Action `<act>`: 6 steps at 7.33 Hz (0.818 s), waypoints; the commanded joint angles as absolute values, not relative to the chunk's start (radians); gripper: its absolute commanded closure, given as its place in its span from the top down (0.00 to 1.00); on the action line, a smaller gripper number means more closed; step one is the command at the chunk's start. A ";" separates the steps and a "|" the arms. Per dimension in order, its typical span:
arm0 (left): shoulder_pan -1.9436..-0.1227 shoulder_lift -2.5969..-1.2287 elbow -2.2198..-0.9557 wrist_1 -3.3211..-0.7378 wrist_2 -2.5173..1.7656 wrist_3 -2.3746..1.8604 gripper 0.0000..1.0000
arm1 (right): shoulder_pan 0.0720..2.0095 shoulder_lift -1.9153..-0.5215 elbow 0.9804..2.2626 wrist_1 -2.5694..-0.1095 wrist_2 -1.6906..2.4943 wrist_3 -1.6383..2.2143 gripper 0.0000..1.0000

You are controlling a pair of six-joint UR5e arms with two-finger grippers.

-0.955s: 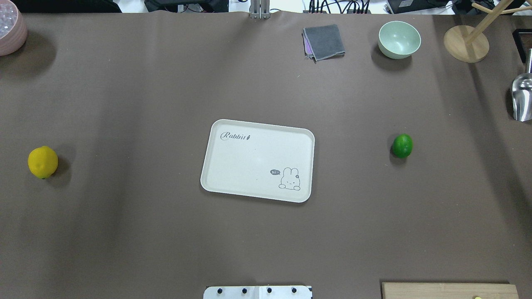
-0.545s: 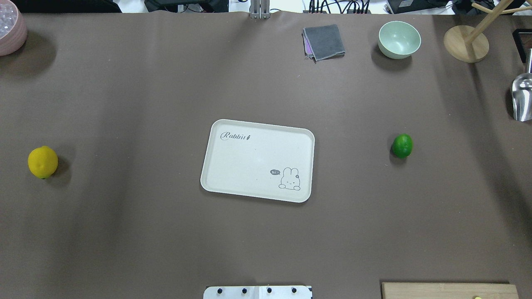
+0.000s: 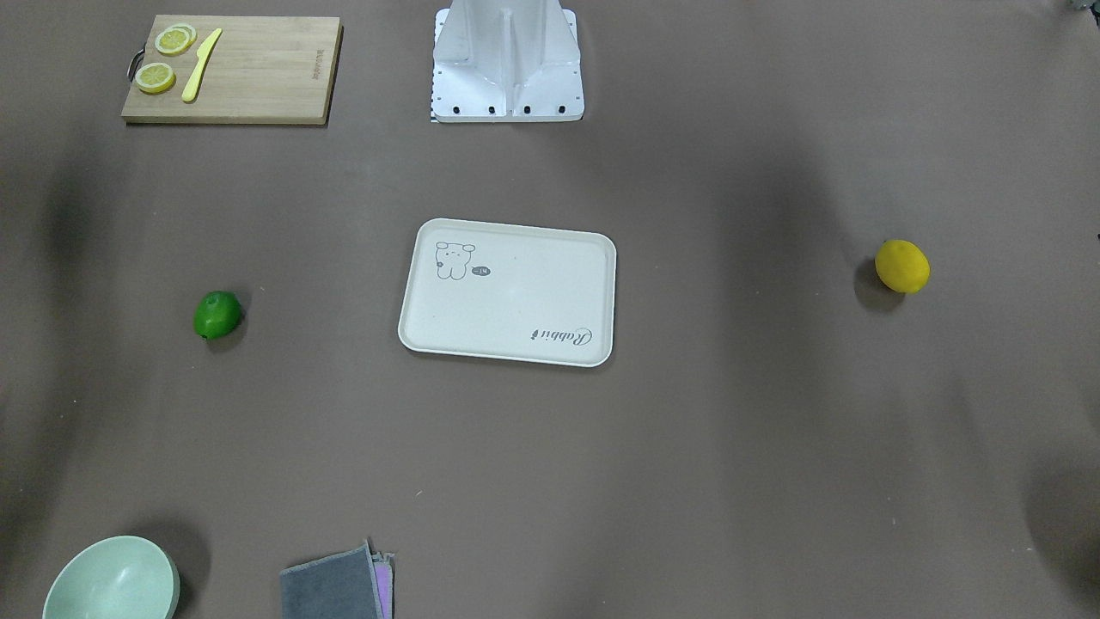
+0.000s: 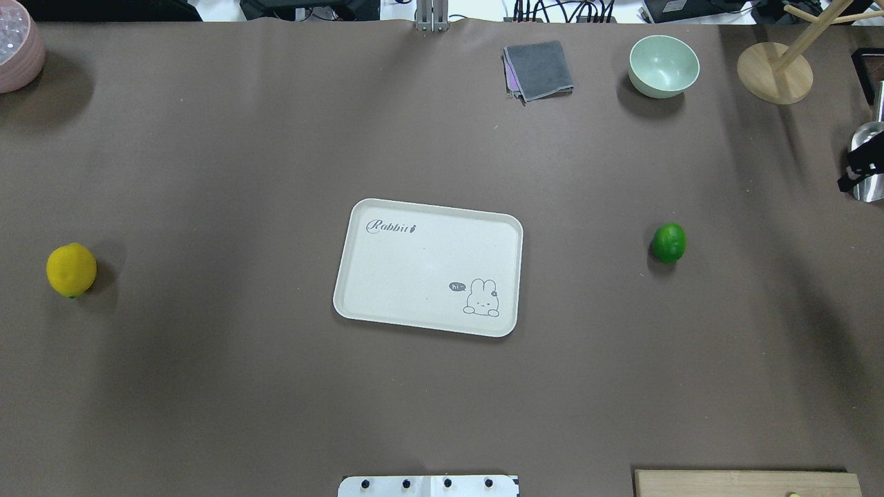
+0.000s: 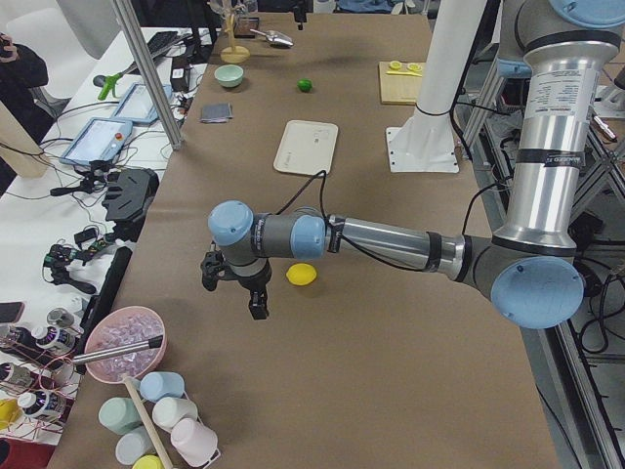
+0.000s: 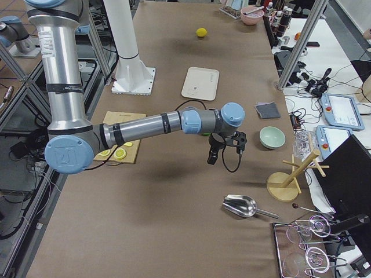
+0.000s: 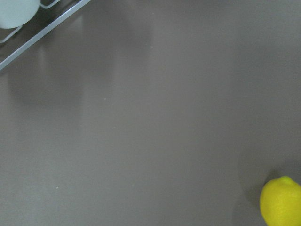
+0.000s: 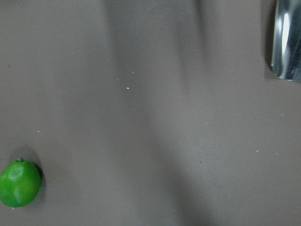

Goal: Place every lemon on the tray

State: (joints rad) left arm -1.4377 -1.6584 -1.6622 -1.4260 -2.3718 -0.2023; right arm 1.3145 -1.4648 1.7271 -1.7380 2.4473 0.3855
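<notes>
The cream tray [image 4: 428, 266] lies bare at the table's middle. The yellow lemon [image 4: 71, 270] rests far to its left and the green lemon [image 4: 668, 242] to its right, both on the table. My left gripper [image 5: 234, 293] hovers just left of the yellow lemon [image 5: 301, 275], which shows at the lower right of the left wrist view [image 7: 281, 201]. My right gripper [image 6: 225, 152] hovers to the right of the green lemon, which shows at the lower left of the right wrist view [image 8: 19, 183]. A dark part of the right gripper [image 4: 860, 169] shows at the overhead view's right edge. Both grippers are open.
A wooden cutting board [image 3: 258, 73] with lemon slices and a yellow knife sits near the robot base [image 3: 507, 64]. A green bowl [image 4: 663, 65], grey cloth [image 4: 539, 69], wooden stand [image 4: 773, 72], metal scoop [image 8: 288, 40] and pink bowl [image 4: 17, 45] stand along the far and side edges.
A dark part of my right gripper has come into the overhead view at the right edge, over the scoop. The lemons and tray have not moved.
</notes>
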 commanded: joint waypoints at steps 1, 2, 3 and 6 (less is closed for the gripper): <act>-1.309 -1.671 -1.721 -1.445 -2.341 -0.377 0.97 | 1.228 -1.389 1.703 -1.740 2.433 0.434 1.00; -1.264 -1.677 -1.726 -1.480 -2.341 -0.443 0.97 | 1.180 -1.343 1.678 -1.740 2.393 0.434 1.00; -1.220 -1.669 -1.730 -1.555 -2.341 -0.547 0.97 | 1.133 -1.304 1.663 -1.740 2.343 0.437 1.00; -1.145 -1.629 -1.718 -1.692 -2.338 -0.664 0.97 | 1.051 -1.218 1.579 -1.669 2.310 0.514 1.00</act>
